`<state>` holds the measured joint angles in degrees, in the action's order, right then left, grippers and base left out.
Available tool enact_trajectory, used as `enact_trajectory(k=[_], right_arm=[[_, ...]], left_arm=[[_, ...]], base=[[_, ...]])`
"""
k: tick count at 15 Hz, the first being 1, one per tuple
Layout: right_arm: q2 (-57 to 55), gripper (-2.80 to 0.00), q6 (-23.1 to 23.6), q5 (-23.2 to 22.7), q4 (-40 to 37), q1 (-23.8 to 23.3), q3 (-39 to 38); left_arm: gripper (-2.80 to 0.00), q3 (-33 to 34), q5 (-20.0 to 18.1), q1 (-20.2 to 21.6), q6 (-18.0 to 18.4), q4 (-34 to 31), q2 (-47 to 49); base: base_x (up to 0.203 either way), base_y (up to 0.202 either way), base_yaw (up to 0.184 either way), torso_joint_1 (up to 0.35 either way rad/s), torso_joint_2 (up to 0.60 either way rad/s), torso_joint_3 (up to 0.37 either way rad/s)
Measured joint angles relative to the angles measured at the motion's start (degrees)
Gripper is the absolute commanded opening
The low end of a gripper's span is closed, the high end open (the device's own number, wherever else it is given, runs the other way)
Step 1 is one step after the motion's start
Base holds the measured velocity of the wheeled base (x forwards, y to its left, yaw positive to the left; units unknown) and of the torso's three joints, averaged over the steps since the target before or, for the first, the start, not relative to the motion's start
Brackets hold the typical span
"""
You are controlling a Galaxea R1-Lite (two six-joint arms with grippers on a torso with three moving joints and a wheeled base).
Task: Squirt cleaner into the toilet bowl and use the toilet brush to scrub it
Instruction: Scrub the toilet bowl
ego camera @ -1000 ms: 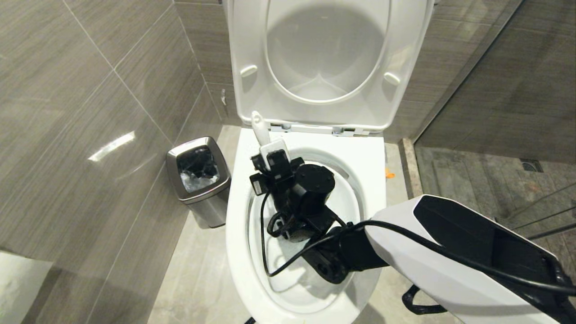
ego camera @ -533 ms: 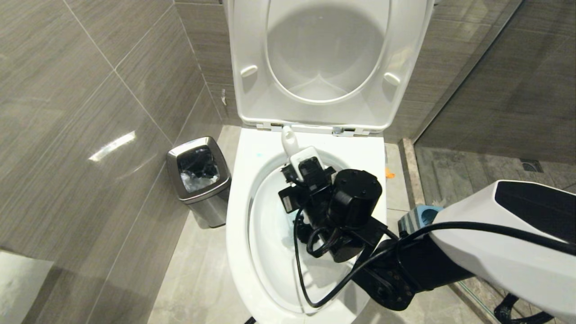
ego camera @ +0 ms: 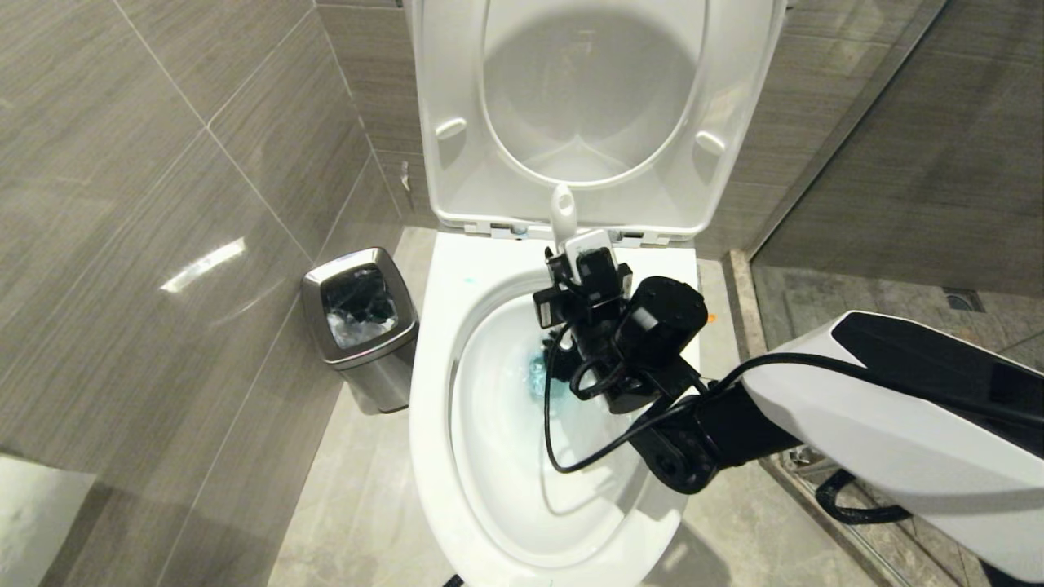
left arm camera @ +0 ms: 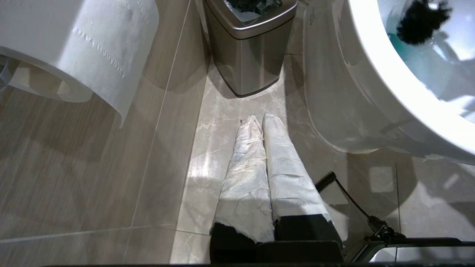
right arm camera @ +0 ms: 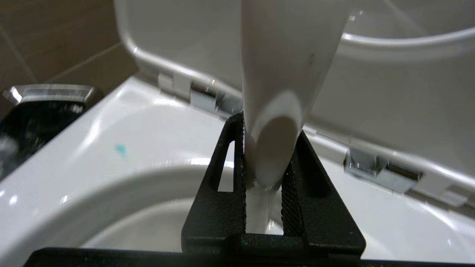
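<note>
The white toilet bowl [ego camera: 432, 391] stands open, seat and lid [ego camera: 587, 106] raised. My right gripper [ego camera: 589, 265] hovers over the back of the basin, shut on the toilet brush handle [ego camera: 563, 214], which sticks up toward the lid. In the right wrist view the black fingers [right arm camera: 226, 163] clamp the white handle [right arm camera: 276, 85]. The brush's black bristle head [left arm camera: 419, 20] is down in the basin. Turquoise cleaner [ego camera: 538, 377] tints the water, and a teal spot [right arm camera: 120, 149] marks the rim. My left gripper [left arm camera: 259, 120], fingers wrapped white, is shut and empty above the floor.
A square steel bin [ego camera: 359, 318] stands on the floor left of the toilet, close to the tiled wall. A toilet paper roll [left arm camera: 92, 48] hangs near the left arm. The seat hinges [right arm camera: 382, 170] lie just behind the right gripper. A glass shower partition is at the right.
My right arm has swung from the left of the basin to its back right, carrying the brush handle along. The turquoise water is now uncovered. The left arm has stayed still.
</note>
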<state>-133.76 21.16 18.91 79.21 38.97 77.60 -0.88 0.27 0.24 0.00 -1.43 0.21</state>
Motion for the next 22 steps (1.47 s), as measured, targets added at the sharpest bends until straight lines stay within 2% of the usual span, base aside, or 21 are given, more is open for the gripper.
enact_trajectory(k=[3, 5, 7, 10, 13, 18, 20, 22], right_arm=[[-4.71, -2.8, 0.07, 0.32, -3.67, 1.2, 13.9], [-7.34, -2.8, -0.06, 1.13, -7.86, 4.51, 21.4], [-9.47, -2.8, -0.65, 1.62, -11.53, 8.6, 25.5], [-11.02, -2.8, -3.18, 4.34, -12.93, 12.45, 26.45], [-9.39, -2.8, -3.91, 5.6, -13.06, 13.68, 20.07], [3.21, -2.8, -4.9, 5.89, -13.31, 14.33, -7.08], [8.19, -2.8, -4.96, 5.89, -13.28, 11.28, -13.41], [10.9, -2.8, -4.54, 4.99, -13.29, 7.07, -15.01]], left_arm=[[-2.8, 0.0, 0.04, -0.02, 0.0, 0.02, 0.0], [-2.8, 0.0, 0.04, -0.02, 0.0, 0.02, 0.0], [-2.8, 0.0, 0.06, 0.0, 0.02, 0.02, 0.0], [-2.8, 0.0, 0.03, 0.0, 0.02, 0.02, 0.0], [-2.8, 0.0, 0.0, 0.0, 0.1, 0.02, 0.0], [-2.8, -0.02, -0.02, 0.0, 0.1, 0.05, 0.0], [-2.8, -0.05, -0.02, 0.0, 0.08, 0.02, 0.0], [-2.8, -0.06, -0.05, 0.0, 0.1, 0.06, 0.0]], base=[[0.0, 0.0, 0.0, 0.0, 0.0, 0.0], [0.0, 0.0, 0.0, 0.0, 0.0, 0.0], [0.0, 0.0, 0.0, 0.0, 0.0, 0.0], [0.0, 0.0, 0.0, 0.0, 0.0, 0.0], [0.0, 0.0, 0.0, 0.0, 0.0, 0.0], [0.0, 0.0, 0.0, 0.0, 0.0, 0.0], [0.0, 0.0, 0.0, 0.0, 0.0, 0.0], [0.0, 0.0, 0.0, 0.0, 0.0, 0.0]])
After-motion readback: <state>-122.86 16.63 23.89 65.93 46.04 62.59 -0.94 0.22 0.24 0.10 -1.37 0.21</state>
